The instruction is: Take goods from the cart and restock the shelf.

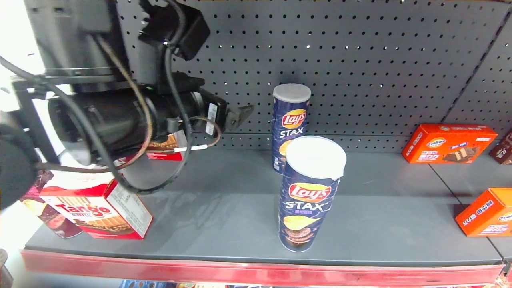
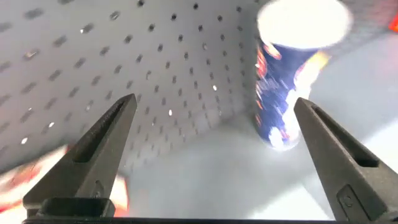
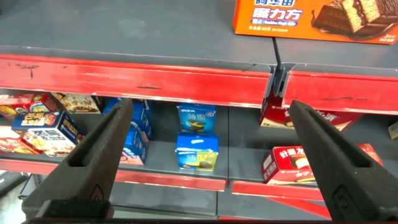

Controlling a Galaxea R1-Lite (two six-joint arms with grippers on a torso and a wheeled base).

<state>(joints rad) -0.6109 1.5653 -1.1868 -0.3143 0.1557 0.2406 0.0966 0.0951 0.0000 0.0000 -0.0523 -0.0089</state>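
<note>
Two tall dark-blue chip cans with white lids stand upright on the grey shelf (image 1: 224,216). One can (image 1: 291,124) is at the back by the pegboard, the other (image 1: 310,196) is near the front edge. My left arm (image 1: 132,116) hangs over the shelf's left part, left of both cans. My left gripper (image 2: 214,104) is open and empty, facing the pegboard, and a chip can (image 2: 292,74) stands beyond its fingers. My right gripper (image 3: 211,107) is open and empty, in front of the lower shelves.
A red wafer box (image 1: 100,212) lies at the shelf's front left under my left arm. Orange boxes (image 1: 450,143) (image 1: 486,212) sit at the right. Below the red shelf edge (image 3: 143,78), lower shelves hold blue boxes (image 3: 198,149) and red boxes (image 3: 292,165).
</note>
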